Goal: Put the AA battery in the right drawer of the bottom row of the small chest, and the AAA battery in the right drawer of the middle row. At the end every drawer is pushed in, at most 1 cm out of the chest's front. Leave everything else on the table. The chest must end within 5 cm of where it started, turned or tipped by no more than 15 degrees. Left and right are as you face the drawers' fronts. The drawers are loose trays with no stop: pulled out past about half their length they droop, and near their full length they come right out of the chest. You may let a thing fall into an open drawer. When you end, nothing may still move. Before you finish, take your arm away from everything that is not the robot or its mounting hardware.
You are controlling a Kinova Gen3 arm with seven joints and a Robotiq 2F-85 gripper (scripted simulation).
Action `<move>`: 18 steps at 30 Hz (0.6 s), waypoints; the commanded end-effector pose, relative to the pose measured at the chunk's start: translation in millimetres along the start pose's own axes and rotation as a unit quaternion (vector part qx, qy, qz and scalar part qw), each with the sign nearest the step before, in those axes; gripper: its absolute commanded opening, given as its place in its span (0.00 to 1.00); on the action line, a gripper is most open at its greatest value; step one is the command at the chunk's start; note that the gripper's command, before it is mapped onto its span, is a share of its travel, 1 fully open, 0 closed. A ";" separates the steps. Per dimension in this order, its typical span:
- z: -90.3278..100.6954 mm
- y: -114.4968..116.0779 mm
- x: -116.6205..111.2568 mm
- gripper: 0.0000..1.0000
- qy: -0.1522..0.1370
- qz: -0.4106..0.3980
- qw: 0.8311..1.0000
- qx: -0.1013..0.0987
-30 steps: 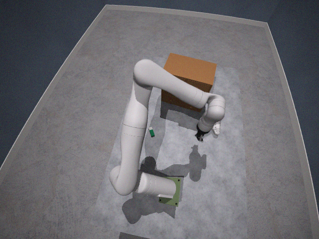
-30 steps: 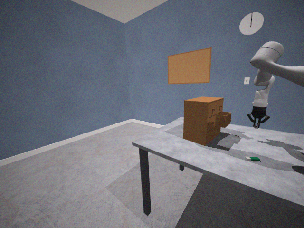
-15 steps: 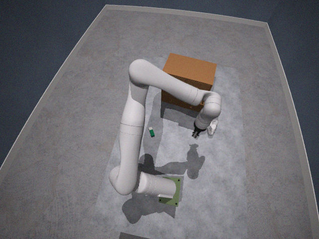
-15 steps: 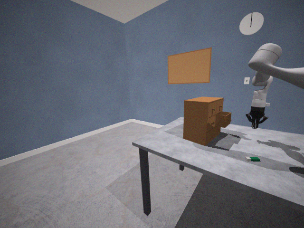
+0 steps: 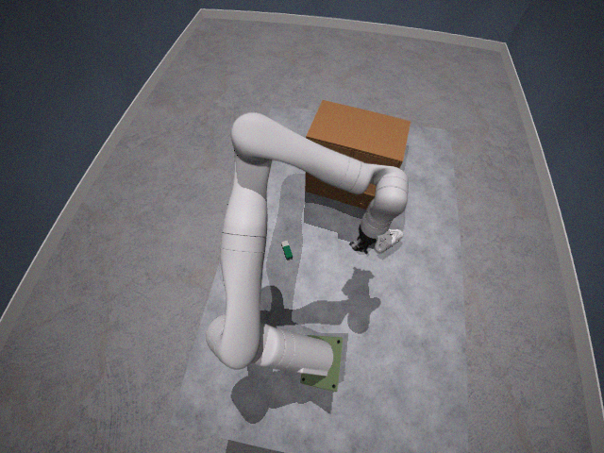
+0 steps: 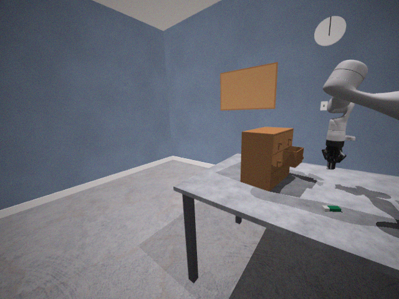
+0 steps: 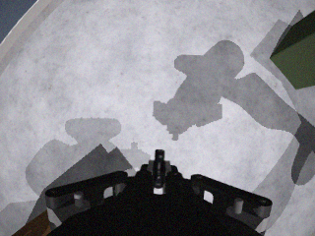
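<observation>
1. While hovering above the table (image 6: 225,189), the gripper (image 6: 333,165) is clenching a small slim thing, presumably a battery, too small to identify.
2. In the top view, the chest (image 5: 360,127) is lying toward twelve o'clock.
3. Its open middle-right drawer (image 6: 295,154) is projecting gripperward.

Hand (image 6: 333,166) downward, clamped on something.

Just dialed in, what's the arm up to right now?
The gripper is shut on a small slim thing, likely one of the batteries, though it is too small to tell which. It hangs in the air beside the chest, whose right middle-row drawer is pulled out. The other drawers look shut. A small green and white block lies on the table, untouched.
</observation>
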State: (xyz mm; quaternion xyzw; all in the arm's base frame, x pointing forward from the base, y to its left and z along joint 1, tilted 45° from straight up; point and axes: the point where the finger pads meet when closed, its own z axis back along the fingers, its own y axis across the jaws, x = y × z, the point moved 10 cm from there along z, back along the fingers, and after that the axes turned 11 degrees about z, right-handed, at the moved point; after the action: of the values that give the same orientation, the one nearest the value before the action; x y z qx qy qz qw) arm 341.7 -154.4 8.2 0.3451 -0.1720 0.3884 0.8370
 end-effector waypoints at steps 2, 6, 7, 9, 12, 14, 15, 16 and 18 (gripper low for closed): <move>-0.7 0.9 12.3 0.05 0.003 -0.046 0.999 0.002; -0.7 2.0 22.0 0.05 0.003 -0.113 0.994 0.001; -0.8 2.3 24.4 0.05 0.003 -0.130 0.992 0.001; -0.8 2.9 29.1 0.05 0.003 -0.161 0.987 0.000; -0.9 3.2 31.4 0.05 0.003 -0.177 0.984 0.000; -0.9 3.8 35.9 0.05 0.002 -0.206 0.978 0.000; -1.0 4.1 38.1 0.05 0.002 -0.221 0.975 0.000; -1.0 4.4 40.3 0.05 0.002 -0.234 0.972 -0.001; -1.1 5.0 44.4 0.05 0.002 -0.261 0.965 -0.001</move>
State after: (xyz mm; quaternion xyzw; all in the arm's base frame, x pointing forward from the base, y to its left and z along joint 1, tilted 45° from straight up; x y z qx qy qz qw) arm 362.6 -131.9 30.7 0.3768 -0.0802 0.1631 0.9083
